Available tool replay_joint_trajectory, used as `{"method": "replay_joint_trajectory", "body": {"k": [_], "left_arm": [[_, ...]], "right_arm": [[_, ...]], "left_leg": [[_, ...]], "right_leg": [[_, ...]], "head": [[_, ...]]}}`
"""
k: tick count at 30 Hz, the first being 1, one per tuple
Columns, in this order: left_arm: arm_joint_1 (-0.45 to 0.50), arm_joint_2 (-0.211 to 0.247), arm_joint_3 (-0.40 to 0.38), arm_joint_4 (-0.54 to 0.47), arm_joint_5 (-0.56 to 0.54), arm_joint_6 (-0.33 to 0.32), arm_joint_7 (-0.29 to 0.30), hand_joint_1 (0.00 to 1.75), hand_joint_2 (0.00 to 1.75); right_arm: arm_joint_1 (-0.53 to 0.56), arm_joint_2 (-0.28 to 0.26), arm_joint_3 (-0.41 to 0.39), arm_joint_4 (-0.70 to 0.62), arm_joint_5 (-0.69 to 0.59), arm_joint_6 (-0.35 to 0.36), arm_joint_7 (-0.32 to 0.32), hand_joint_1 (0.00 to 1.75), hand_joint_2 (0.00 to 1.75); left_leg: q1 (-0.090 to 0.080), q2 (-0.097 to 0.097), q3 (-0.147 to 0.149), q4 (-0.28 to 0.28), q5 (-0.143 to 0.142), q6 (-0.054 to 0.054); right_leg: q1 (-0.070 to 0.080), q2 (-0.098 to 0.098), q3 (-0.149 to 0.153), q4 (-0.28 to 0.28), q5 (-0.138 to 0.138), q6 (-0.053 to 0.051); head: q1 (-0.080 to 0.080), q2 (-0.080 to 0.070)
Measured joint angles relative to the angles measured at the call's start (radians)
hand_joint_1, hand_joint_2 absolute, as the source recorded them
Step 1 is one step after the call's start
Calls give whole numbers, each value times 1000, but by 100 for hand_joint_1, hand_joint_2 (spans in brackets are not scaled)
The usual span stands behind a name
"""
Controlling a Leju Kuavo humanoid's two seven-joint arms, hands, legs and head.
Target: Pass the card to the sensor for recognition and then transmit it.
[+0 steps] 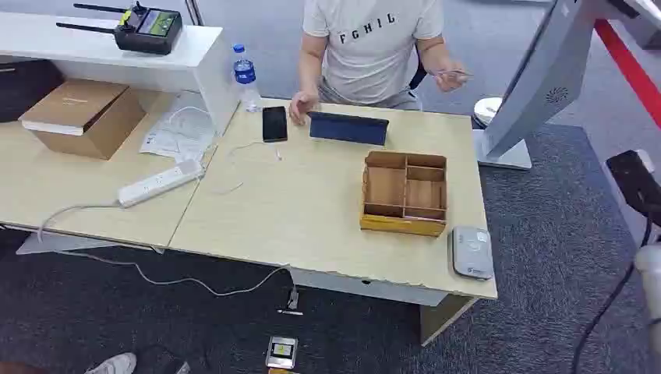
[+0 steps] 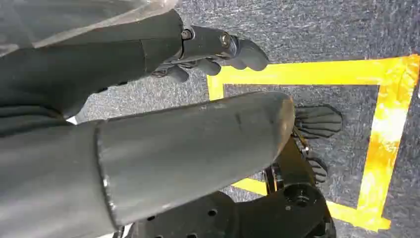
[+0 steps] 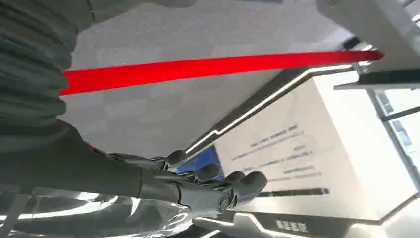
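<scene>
A person in a white shirt sits behind the table and holds a thin card (image 1: 453,74) up in one hand, far from both my hands. The grey sensor pad (image 1: 472,252) lies flat on the near right corner of the table (image 1: 312,218). My left hand (image 2: 173,139) hangs over the carpet, its fingers (image 2: 218,49) loosely apart and holding nothing. My right hand (image 3: 198,186) is raised to the right of the table, fingers apart and empty, facing a white kiosk.
A wooden divided box (image 1: 404,192) stands just behind the sensor. A blue tablet case (image 1: 348,128), a black phone (image 1: 274,123) and a water bottle (image 1: 246,76) lie near the person. A power strip (image 1: 159,183) and a cardboard box (image 1: 84,117) sit left. The kiosk (image 1: 538,86) stands right.
</scene>
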Motion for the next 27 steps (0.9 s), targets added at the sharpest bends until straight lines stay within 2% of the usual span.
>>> {"method": "replay_joint_trajectory", "body": {"k": [7,11,14,21,27], "left_arm": [[1,1,-14,0,-14,0,14,0,0],[-1,2,-22,0,-22,0,19,0,0],[0,3,-29,0,-25,-7,18,0,0],[1,4,-39,0,-25,-9,18,0,0],[2,5,-40,0,-25,-8,24,0,0]], "right_arm": [[-52,57,93,-1,18,23,67,0,175],[-83,103,165,-5,50,62,109,0,175],[-104,133,206,-3,56,85,119,0,175],[-135,189,285,2,88,82,149,0,175],[-147,218,328,11,105,82,161,0,175]], "left_leg": [[0,-1,-1,0,1,0],[0,-1,-1,0,1,0],[1,-1,-1,0,1,0],[1,-1,-1,0,1,0],[1,-1,-1,0,1,0]], "right_leg": [[0,-2,-1,0,0,0],[0,-1,-1,0,0,0],[0,-2,-1,0,0,0],[0,-2,-1,0,0,0],[0,-2,-1,0,0,0]], "head": [[0,0],[0,0],[0,0],[0,0],[0,0]]}}
